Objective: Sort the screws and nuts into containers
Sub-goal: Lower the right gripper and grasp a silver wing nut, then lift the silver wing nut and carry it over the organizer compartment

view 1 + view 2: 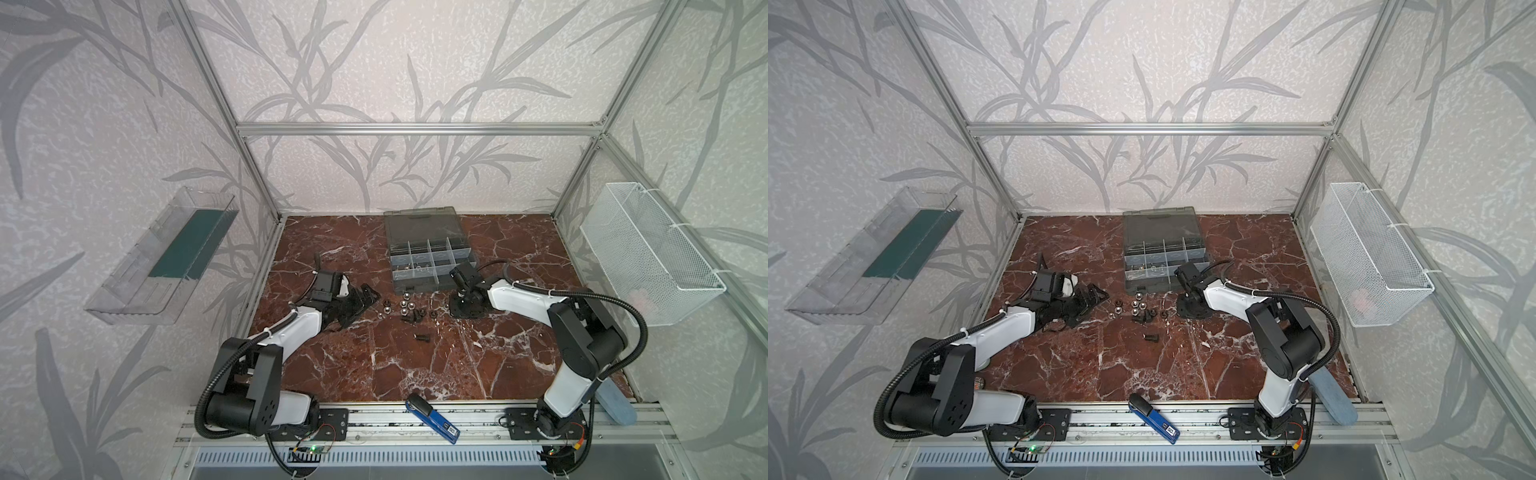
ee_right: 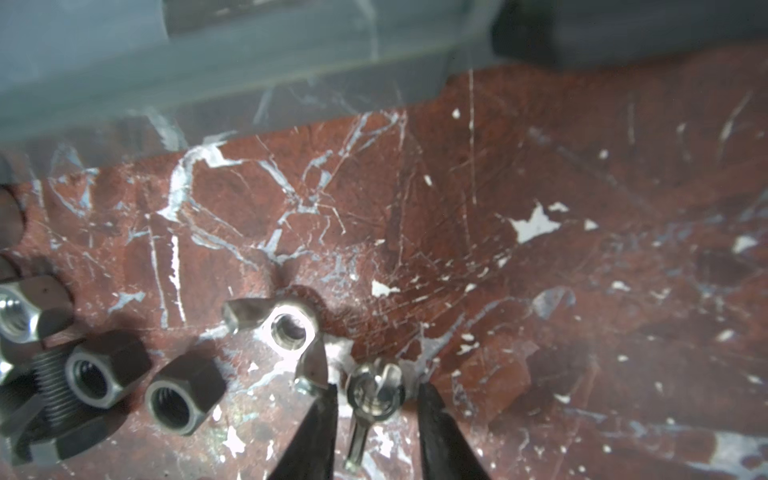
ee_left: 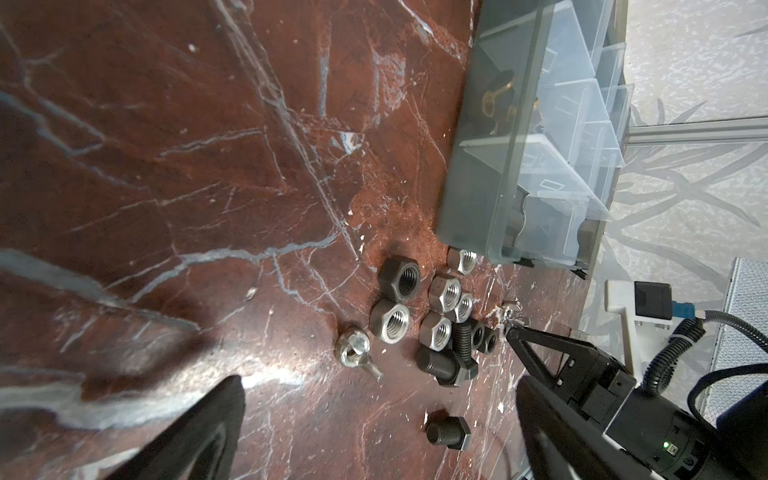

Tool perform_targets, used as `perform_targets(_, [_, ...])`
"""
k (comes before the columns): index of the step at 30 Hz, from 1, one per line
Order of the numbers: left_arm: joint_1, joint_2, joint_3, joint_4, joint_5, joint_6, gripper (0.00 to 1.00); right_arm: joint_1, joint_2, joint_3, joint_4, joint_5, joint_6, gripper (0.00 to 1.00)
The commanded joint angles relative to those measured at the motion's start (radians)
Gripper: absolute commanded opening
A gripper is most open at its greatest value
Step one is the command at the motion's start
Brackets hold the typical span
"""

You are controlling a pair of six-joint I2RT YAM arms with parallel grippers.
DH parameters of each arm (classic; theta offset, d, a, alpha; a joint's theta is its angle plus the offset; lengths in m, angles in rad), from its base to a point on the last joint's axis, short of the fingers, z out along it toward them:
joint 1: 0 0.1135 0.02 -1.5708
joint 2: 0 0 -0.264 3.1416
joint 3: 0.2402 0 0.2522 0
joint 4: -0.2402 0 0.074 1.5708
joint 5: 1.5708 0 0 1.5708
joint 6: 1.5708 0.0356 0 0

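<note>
Shiny and dark hex nuts (image 1: 405,307) (image 1: 1138,309) (image 3: 390,322) lie clustered on the marble in front of the grey organiser case (image 1: 415,286) (image 1: 1144,286) (image 3: 490,166), whose containers stand with the lid open. Black screws (image 3: 446,368) lie among them, and one screw (image 1: 422,337) (image 3: 448,432) lies apart, nearer the front. My right gripper (image 1: 459,305) (image 2: 376,399) points down at the cluster's right end, its jaws narrowly apart on either side of a small silver wing nut (image 2: 376,395). A second wing nut (image 2: 291,328) lies beside it. My left gripper (image 1: 365,301) (image 3: 378,419) hovers wide open and empty left of the cluster.
A blue stapler (image 1: 432,419) lies on the front rail. At the front right rests a pale blue block (image 1: 617,405). A white wire basket (image 1: 648,257) hangs on the right wall and a clear tray (image 1: 166,257) on the left wall.
</note>
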Motion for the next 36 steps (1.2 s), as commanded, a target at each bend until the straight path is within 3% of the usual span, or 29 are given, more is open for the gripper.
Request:
perform_targets(1, [-0.002, 0.012, 0.022, 0.006, 0.005, 0.011, 1.0, 0.009, 0.03, 0.003, -0.039, 0.028, 0.003, 0.29])
perform_targets(11, [-0.002, 0.021, 0.018, 0.015, 0.008, 0.006, 1.0, 0.022, 0.027, -0.002, -0.067, 0.056, -0.008, 0.16])
perform_targets(22, [-0.002, 0.022, 0.017, 0.015, 0.008, 0.004, 1.0, 0.022, 0.04, -0.004, -0.082, 0.066, -0.023, 0.14])
perform_targets(30, [-0.002, 0.021, 0.015, 0.015, 0.004, 0.004, 0.99, 0.022, 0.042, -0.002, -0.082, 0.066, -0.03, 0.0])
perform_targets(36, [-0.002, 0.019, 0.017, 0.014, 0.005, 0.006, 0.99, 0.021, -0.014, 0.04, -0.147, 0.098, -0.08, 0.0])
